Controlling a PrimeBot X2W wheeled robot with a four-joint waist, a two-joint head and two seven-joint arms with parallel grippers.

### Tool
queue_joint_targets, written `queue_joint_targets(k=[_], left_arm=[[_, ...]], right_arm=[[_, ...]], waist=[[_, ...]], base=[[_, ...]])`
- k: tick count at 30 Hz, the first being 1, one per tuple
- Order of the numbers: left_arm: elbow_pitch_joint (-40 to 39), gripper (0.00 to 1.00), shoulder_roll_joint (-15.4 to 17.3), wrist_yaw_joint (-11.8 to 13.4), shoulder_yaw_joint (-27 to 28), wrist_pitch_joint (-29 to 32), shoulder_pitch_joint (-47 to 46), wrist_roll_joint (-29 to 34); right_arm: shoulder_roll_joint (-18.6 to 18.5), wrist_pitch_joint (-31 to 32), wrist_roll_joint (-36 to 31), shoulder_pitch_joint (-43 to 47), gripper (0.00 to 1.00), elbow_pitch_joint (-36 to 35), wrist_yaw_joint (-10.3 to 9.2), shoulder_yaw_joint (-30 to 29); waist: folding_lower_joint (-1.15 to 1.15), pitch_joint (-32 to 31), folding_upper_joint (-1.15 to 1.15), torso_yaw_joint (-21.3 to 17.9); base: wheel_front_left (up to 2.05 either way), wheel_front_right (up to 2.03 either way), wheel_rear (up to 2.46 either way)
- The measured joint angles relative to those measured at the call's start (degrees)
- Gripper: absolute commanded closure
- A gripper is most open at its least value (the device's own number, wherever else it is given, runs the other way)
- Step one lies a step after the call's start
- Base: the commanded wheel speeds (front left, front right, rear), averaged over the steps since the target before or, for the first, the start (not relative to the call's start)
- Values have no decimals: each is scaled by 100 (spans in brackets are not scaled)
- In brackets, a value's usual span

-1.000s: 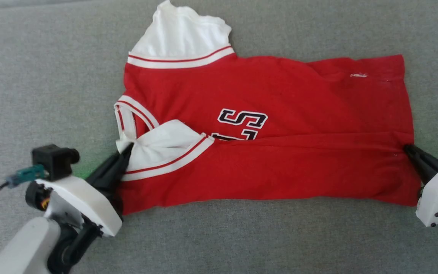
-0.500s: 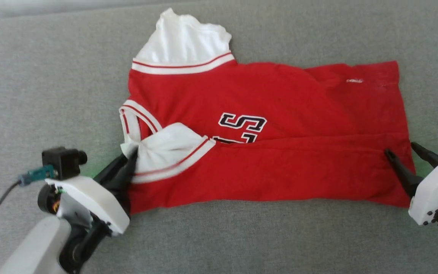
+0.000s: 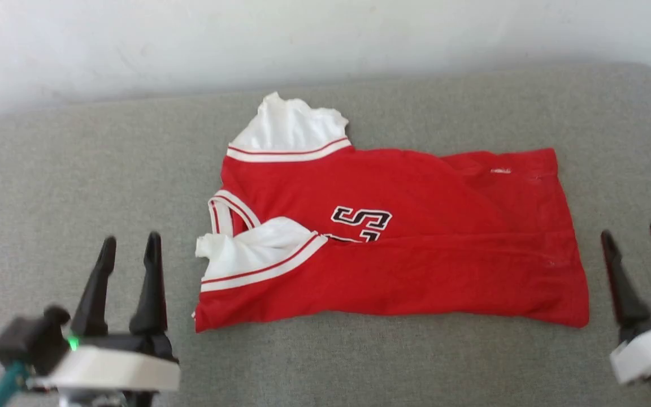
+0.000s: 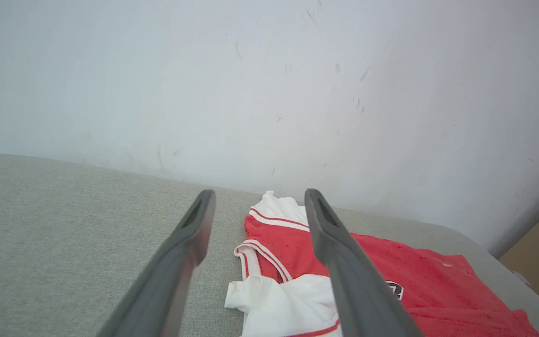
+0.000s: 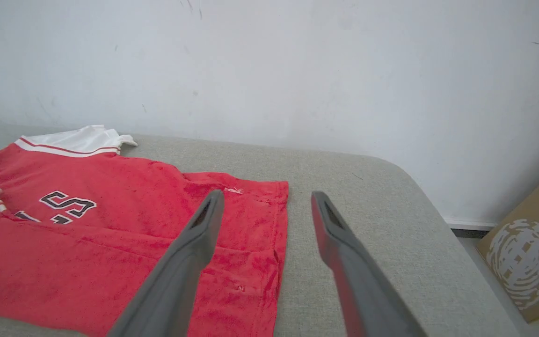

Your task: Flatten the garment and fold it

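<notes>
We are looking down at the red jersey T-shirt (image 3: 416,237), which is lying across the middle of the grey upholstered cushion (image 3: 65,186), with its collar end toward our left and its hem toward our right. Its near long edge is lying folded up over the front, covering the lower part of the black-and-white block characters (image 3: 361,219). One white sleeve (image 3: 289,127) is sticking out on the far side, toward the pale wall (image 3: 303,39). The other white sleeve (image 3: 257,254) is lying turned in over the red body, just beside the striped collar (image 3: 229,212).

We are holding our left gripper (image 3: 131,237) off the collar end, apart from the cloth, with its two dark fingers spread and gripping nothing. We are holding our right gripper (image 3: 630,230) off the hem end, likewise clear of the cloth, fingers parted and empty. In the right wrist view a cardboard box (image 5: 527,262) with a white round print is standing past the cushion's end.
</notes>
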Motion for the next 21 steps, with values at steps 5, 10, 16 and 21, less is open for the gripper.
queue_joint_targets(k=[5,10,16,21], left_arm=[[19,0,-906,-113,357,0,772,683],[292,0,-1313,-482,520,-1,966,947],[742,0,-1028,-905,194,865,591,860],[985,0,-647,-1032,-126,2318,-38,760]], right_arm=[[853,-407,-459,545,0,-99,0,-182],[1179,-592,-650,781,0,-65,0,-207],[1247,-598,-813,774,0,-85,0,-185],[1263,-586,-861,673,0,-94,0,-98]], waist=[[0,-217,0,42],[1,-334,0,130],[1,-331,0,185],[2,-180,0,168]], base=[[0,0,0],[0,0,0],[0,0,0],[0,0,0]])
